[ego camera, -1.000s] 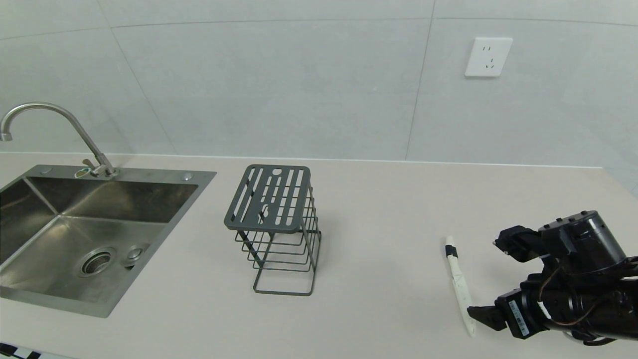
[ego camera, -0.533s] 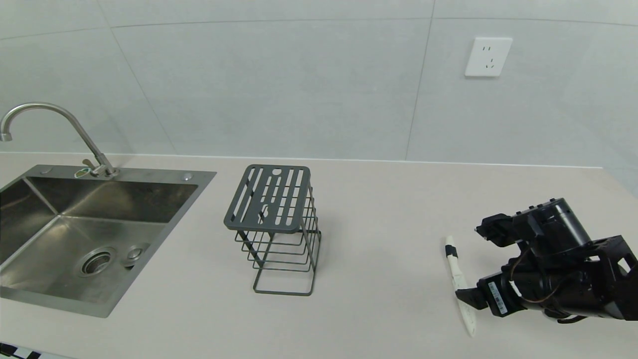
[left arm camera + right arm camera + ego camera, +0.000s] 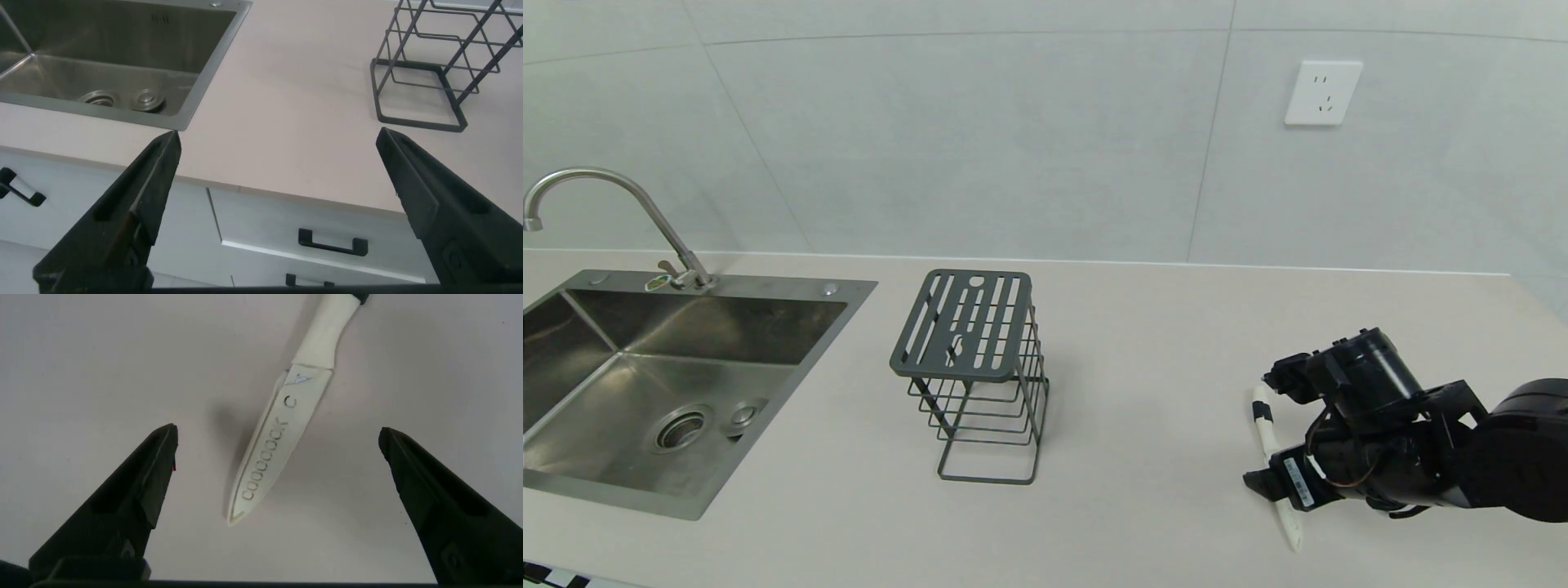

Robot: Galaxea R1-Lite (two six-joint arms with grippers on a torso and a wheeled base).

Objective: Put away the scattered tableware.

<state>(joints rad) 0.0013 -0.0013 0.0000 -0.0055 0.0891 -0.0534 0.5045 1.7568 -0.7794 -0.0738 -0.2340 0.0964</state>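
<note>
My right gripper is positioned over the right part of the pale beige countertop, with its two black fingers spread wide. One finger stands on each side of the white knife with a lettered blade and a black-banded handle, and in the right wrist view a clear gap shows between each finger and the blade. The knife lies flat on the countertop, handle toward the far side and tip toward the near edge. It lies well apart from the dark grey wire rack with a slotted top plate, to the rack's right. The rack stands upright near the middle of the countertop. The stainless steel sink is set into the countertop at the left, with a curved metal faucet at its far rim. My left gripper hangs near the near edge of the countertop, between the sink and the rack, above white drawer fronts with black handles. Its fingers are also spread wide and hold nothing. A white wall socket is mounted on the grey tiled wall at the far right.
</note>
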